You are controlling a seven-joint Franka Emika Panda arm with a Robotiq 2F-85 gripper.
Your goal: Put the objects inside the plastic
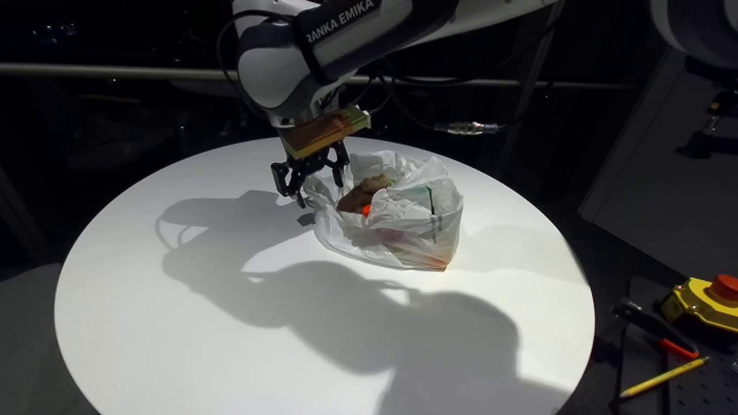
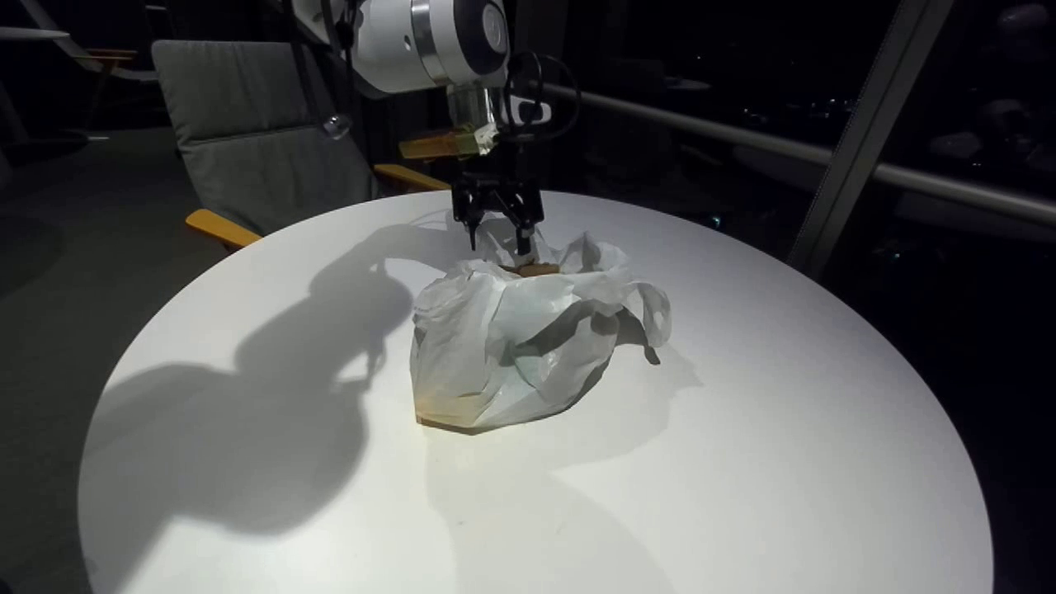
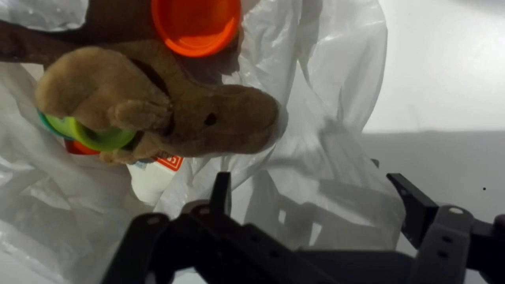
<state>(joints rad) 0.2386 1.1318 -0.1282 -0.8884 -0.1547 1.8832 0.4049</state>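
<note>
Plush toy (image 1: 358, 196), brown and animal-shaped, lies inside the open mouth of a wrinkled, translucent white plastic bag (image 1: 403, 251) on the round white bench (image 1: 190, 351) in an exterior view. Its long axis slants from lower left to upper right, the darker end at lower left. Black fingers (image 1: 339, 174) stand wide apart near the bag's rim.

In an exterior view, only a brown strip of the toy (image 2: 540, 269) shows above the film, nearly level from left to right; which end is which cannot be told. The bag's limp handle loop (image 2: 657, 318) droops at right.

In the wrist view the toy's long axis runs left to right, its rounded snout pointing right. Just above the neck sits a shallow round orange piece (image 3: 195, 23); a lime-green curved piece (image 3: 104, 140) is partly covered by the body, and a white container with a red label (image 3: 150, 181) lies just below. The fingers are spread, film showing between them; whether either touches it cannot be told.
</note>
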